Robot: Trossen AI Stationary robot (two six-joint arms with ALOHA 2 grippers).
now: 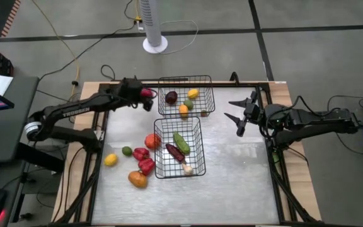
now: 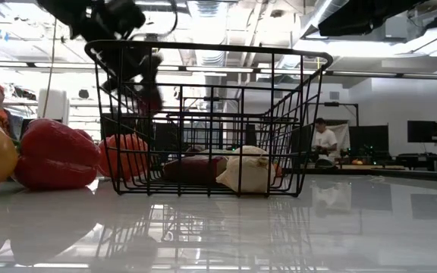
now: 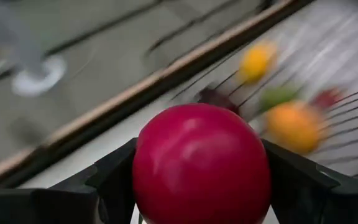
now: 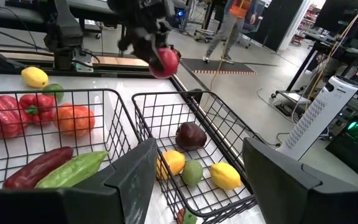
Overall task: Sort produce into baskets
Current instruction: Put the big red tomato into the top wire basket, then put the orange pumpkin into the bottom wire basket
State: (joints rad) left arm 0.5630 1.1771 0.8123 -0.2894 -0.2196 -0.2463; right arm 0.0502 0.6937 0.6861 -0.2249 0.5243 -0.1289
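Observation:
My left gripper (image 1: 145, 96) is shut on a round red fruit (image 3: 201, 165) and hangs in the air just left of the far basket (image 1: 208, 96). That basket holds a dark maroon piece (image 1: 171, 97), a yellow one (image 1: 193, 93), an orange one (image 1: 183, 109) and a green one. In the near basket (image 1: 158, 151) lie a green cucumber (image 1: 181, 140), a maroon eggplant (image 1: 175, 151) and a whitish garlic (image 1: 187, 169). Loose produce lies on the table left of it. At the table's right, my right gripper (image 1: 235, 117) stands open and holds nothing. My left gripper pinches the red fruit between its two fingers, one finger (image 3: 114, 180) on each of two opposite sides (image 3: 143, 177). The fingers slant down from the table's left toward the far basket. The fruit (image 4: 165, 62) is lifted clear of the table, beside the basket's rim.
Loose on the table's left: a tomato (image 1: 152, 141), a lime (image 1: 126, 151), a lemon (image 1: 110, 159), two red peppers (image 1: 142, 159) and an orange piece (image 1: 137, 180). The table right of the baskets is bare (image 1: 238, 170). People show in the room behind.

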